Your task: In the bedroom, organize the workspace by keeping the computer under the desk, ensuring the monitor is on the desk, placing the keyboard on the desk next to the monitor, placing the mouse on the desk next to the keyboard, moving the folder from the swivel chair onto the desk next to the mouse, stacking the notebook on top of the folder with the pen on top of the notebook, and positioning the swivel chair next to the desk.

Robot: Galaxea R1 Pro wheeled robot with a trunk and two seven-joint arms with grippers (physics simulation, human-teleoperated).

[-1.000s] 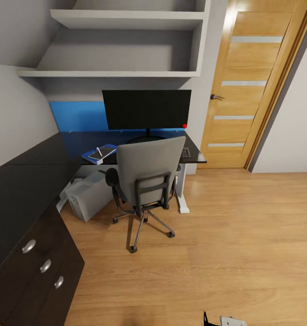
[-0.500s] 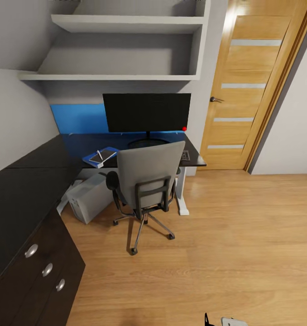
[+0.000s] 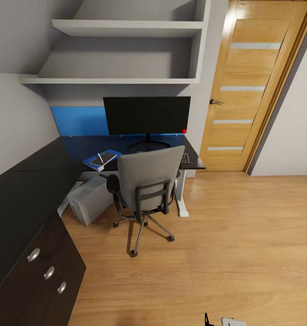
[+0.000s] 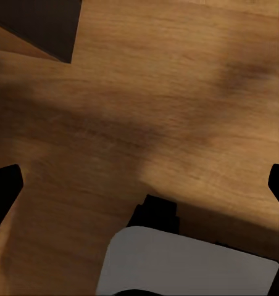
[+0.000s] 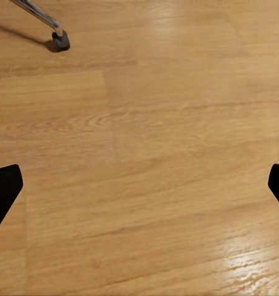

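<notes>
The monitor stands on the black desk against the back wall. Left of it on the desk lies the blue folder, with the dark notebook on top and the white pen across the notebook. The swivel chair is pushed up to the desk, its back toward me. One end of the keyboard peeks out past the chair back. The mouse is hidden. The computer sits on the floor under the desk. My left gripper and right gripper are open over bare wooden floor.
The desk's drawer unit with round knobs is close at the left. A wooden door stands at the right, wall shelves hang above the desk. A chair castor shows in the right wrist view. Wooden floor stretches between me and the chair.
The whole head view has shifted slightly, so desk, chair and monitor sit a little lower in the picture. Nothing in the room itself has moved.
</notes>
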